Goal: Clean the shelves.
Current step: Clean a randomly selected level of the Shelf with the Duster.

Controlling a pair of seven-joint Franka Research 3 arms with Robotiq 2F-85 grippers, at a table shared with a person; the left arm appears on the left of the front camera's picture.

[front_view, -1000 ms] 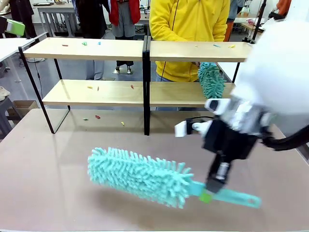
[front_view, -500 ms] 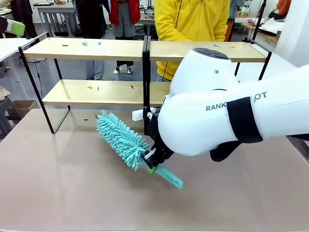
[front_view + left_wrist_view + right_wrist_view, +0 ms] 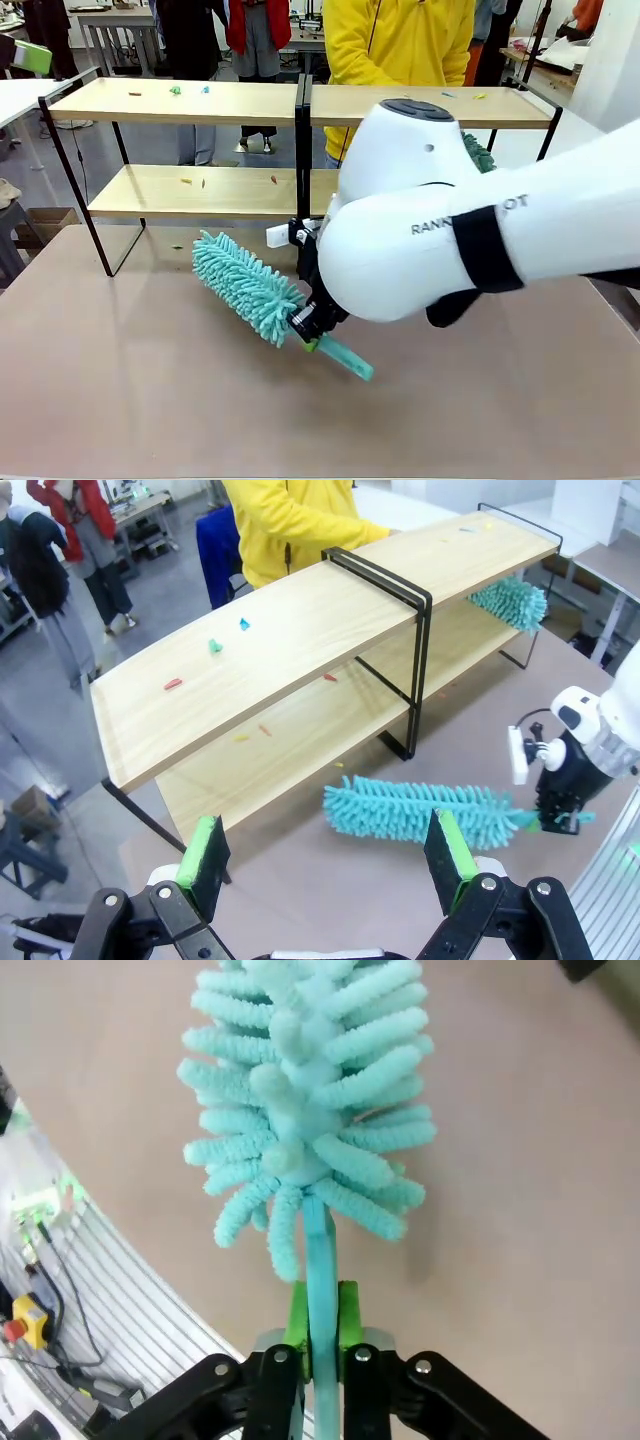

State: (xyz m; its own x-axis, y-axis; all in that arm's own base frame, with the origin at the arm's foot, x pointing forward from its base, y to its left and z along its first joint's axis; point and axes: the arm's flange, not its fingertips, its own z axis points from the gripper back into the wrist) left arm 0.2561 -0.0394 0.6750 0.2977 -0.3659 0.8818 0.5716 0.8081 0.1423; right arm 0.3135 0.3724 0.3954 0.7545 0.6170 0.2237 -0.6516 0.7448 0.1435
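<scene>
Duster [image 3: 245,285] aslant — head toward shelves [image 3: 150,192]

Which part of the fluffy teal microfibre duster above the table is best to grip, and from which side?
Its thin bare handle, behind the fluffy head, from the handle end: the head is soft and bulky, the handle narrow and stiff. The right claw is shut there.

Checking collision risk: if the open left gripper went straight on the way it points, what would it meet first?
The left gripper would likely hit the light-wood shelves, before the brown tabletop near the fluffy teal duster; depth is unclear.
</scene>
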